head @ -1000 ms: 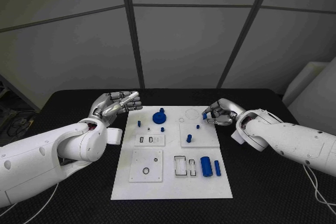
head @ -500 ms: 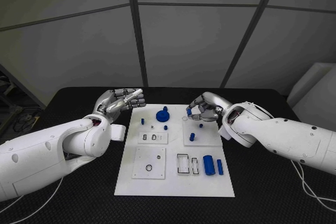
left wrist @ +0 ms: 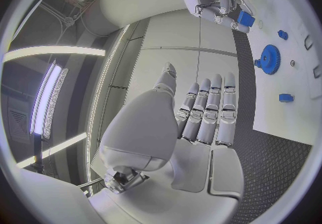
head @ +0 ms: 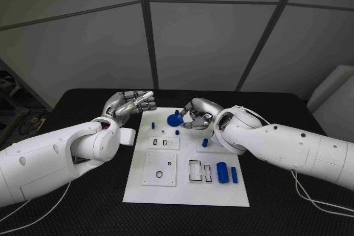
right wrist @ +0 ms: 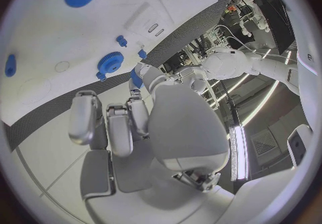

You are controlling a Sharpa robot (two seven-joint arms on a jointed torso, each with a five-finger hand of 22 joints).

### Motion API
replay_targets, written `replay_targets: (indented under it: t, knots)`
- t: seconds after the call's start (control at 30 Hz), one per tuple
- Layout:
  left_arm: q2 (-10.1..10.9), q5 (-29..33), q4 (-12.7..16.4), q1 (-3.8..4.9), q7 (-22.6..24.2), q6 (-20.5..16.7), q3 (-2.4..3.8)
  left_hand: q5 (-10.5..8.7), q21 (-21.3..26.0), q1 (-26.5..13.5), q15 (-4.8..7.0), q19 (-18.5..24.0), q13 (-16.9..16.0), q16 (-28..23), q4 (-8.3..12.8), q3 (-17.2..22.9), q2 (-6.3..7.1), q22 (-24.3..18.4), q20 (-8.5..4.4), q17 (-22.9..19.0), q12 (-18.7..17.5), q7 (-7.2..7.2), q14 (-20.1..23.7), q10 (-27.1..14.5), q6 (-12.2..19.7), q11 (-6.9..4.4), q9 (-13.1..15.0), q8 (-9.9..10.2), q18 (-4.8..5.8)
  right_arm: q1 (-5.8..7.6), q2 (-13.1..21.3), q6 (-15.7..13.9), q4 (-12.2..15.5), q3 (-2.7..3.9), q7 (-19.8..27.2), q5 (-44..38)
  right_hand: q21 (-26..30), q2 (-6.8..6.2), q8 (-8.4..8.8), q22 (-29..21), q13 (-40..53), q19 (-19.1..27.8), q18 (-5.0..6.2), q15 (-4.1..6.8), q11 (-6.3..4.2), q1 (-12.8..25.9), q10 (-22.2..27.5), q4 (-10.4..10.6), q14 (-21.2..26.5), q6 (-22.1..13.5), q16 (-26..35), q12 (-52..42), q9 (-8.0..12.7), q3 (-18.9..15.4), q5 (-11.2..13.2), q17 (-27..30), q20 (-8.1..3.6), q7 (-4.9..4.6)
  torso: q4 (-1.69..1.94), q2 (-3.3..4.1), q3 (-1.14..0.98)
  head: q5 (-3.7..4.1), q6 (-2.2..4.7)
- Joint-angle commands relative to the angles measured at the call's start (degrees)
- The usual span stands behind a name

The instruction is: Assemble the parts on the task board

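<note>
While the white task board [head: 188,190] lies in the middle of the black surface [head: 88,100], two white robot arms reach over its far end. On the robot's left, the left robot hand [head: 130,104] hovers beside the board's far left corner, fingers held straight and close together, holding nothing. From the robot's right, the right robot hand [head: 194,114] reaches above the far middle of the board, pinching one small blue part [left wrist: 246,19] between thumb and fingers, just beside the blue gear [head: 174,119] that sits on the board.

Blue parts on the board, counted: one gear, two small pegs [head: 153,126] near the left edge, one peg [head: 205,142] on a raised plate at right, one thick cylinder [head: 222,172] and one thinner rod [head: 234,175] lying side by side near the right edge.

Three raised white plates [head: 160,170] with cut-out slots and holes sit on the board
</note>
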State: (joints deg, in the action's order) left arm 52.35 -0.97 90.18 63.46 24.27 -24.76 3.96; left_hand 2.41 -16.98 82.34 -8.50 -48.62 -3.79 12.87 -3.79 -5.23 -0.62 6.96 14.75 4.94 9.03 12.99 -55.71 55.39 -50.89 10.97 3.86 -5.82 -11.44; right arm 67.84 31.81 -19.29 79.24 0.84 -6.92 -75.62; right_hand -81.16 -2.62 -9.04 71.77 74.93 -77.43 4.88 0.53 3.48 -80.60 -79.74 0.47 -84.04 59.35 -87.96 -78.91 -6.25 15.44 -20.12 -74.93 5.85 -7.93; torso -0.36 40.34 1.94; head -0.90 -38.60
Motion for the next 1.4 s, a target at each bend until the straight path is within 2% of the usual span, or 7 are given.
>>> replay_targets:
  t: [0.03, 0.17, 0.3, 0.4, 0.6, 0.93, 1.4]
  knots:
    - [-0.05, -0.5, 0.0, 0.13, 0.11, 0.46, 0.05, 0.27, 0.35, 0.07, -0.02, 0.06, 0.09, -0.38, 0.3, -0.03, -0.67, -0.06, -0.06, -0.09, -0.33, 0.86, -0.19, -0.28, 0.08, -0.05, -0.08, 0.32, 1.1, 0.04, -1.12, 1.52, 0.01, -0.46, -2.67, -4.58, -0.21, 0.5, -0.17, 0.06, 0.78, -0.21, -1.06, 0.38, -0.49, 0.31, -0.06, 0.05, -4.85, 0.6, -0.09, -0.18, -0.33, 0.39, 0.17, -10.03, -0.28, 0.15, 0.0, 0.09, -0.09, -0.2, -0.16]
    - [-0.13, -0.5, -0.05, 0.15, 0.1, 0.45, 0.05, 0.27, 0.35, 0.07, -0.02, 0.06, 0.09, -0.38, 0.3, -0.03, -0.67, -0.06, -0.06, -0.09, -0.33, 0.86, -0.19, -0.28, 0.08, -0.05, -0.08, 0.32, 1.1, -0.01, -2.16, 1.76, 0.17, -1.13, -3.31, -5.94, -0.2, 0.5, -0.18, 0.04, 0.74, -0.2, -1.06, 0.38, -0.49, 0.34, -0.02, 0.06, -4.84, 0.62, -0.08, -0.14, -0.34, 0.4, 0.19, -9.99, -0.29, 0.15, -0.08, 0.01, -0.12, -0.36, -0.38]
    - [-0.24, -0.5, -0.08, 0.15, 0.1, 0.47, 0.05, 0.27, 0.35, 0.07, -0.02, 0.06, 0.09, -0.38, 0.3, -0.03, -0.67, -0.06, -0.06, -0.09, -0.33, 0.86, -0.19, -0.28, 0.08, -0.05, -0.08, 0.32, 1.1, -0.07, -2.77, 2.05, 0.27, -1.61, -3.59, -7.09, -0.19, 0.45, -0.16, 0.02, 0.67, -0.18, -1.05, 0.39, -0.49, 0.48, 0.02, 0.09, -4.84, 0.6, -0.07, -0.08, -0.37, 0.4, 0.29, -9.98, -0.3, 0.14, -0.09, 0.03, -0.08, -0.03, -0.44]
    - [-0.31, -0.5, -0.11, 0.16, 0.1, 0.46, 0.05, 0.27, 0.35, 0.07, -0.02, 0.06, 0.09, -0.38, 0.3, -0.03, -0.67, -0.06, -0.06, -0.09, -0.33, 0.86, -0.19, -0.28, 0.08, -0.05, -0.08, 0.32, 1.1, -0.13, -3.27, 2.4, 0.29, -2.34, -3.75, -8.08, -0.17, 0.39, -0.12, -0.03, 0.63, -0.14, -1.04, 0.39, -0.48, 0.6, 0.06, 0.11, -4.82, 0.54, -0.05, -0.04, -0.38, 0.41, 0.38, -9.93, -0.31, 0.12, -0.11, 0.06, -0.17, -0.34, -0.61]
    - [-0.5, -0.5, -0.14, 0.16, 0.08, 0.48, 0.05, 0.27, 0.35, 0.07, -0.02, 0.06, 0.09, -0.38, 0.3, -0.03, -0.67, -0.06, -0.06, -0.09, -0.33, 0.86, -0.19, -0.28, 0.08, -0.05, -0.08, 0.32, 1.1, -0.44, -4.17, 3.07, 0.19, -3.33, -3.9, -9.08, -0.14, 0.36, -0.09, -0.09, 0.59, -0.1, -1.03, 0.39, -0.47, 0.67, 0.09, 0.13, -4.82, 0.51, -0.04, 0.0, -0.39, 0.41, 0.43, -9.91, -0.32, 0.12, -0.01, 0.05, -0.1, -0.49, -0.93]
    - [-0.63, -0.5, -0.19, 0.16, 0.06, 0.5, 0.05, 0.27, 0.38, 0.08, -0.03, 0.09, 0.08, -0.41, 0.36, -0.08, -0.67, -0.08, -0.05, -0.1, -0.36, 0.86, -0.19, -0.27, 0.07, -0.05, -0.07, 0.35, 1.11, -1.09, -5.43, 3.85, -0.4, -3.86, -3.95, -9.72, -0.11, 0.33, -0.07, -0.15, 0.62, -0.05, -1.02, 0.39, -0.47, 0.78, 0.07, 0.16, -4.82, 0.49, -0.03, -0.01, -0.41, 0.42, 0.49, -9.88, -0.32, 0.11, -0.07, 0.01, -0.07, -1.0, -1.36]
    - [-0.66, -0.53, -0.18, 0.16, -0.01, 0.47, 0.05, 0.27, 0.38, 0.08, -0.03, 0.09, 0.08, -0.41, 0.36, -0.08, -0.67, -0.08, -0.05, -0.1, -0.36, 0.86, -0.19, -0.27, 0.07, -0.05, -0.07, 0.35, 1.11, -1.54, -6.2, 4.35, -1.15, -4.03, -3.73, -9.78, -0.06, 0.29, -0.06, -0.25, 0.57, 0.02, -1.0, 0.38, -0.46, 0.98, 0.12, 0.23, -4.8, 0.49, 0.01, 0.04, -0.45, 0.42, 0.6, -9.79, -0.33, 0.11, -0.12, -0.03, -0.1, -1.16, -1.59]
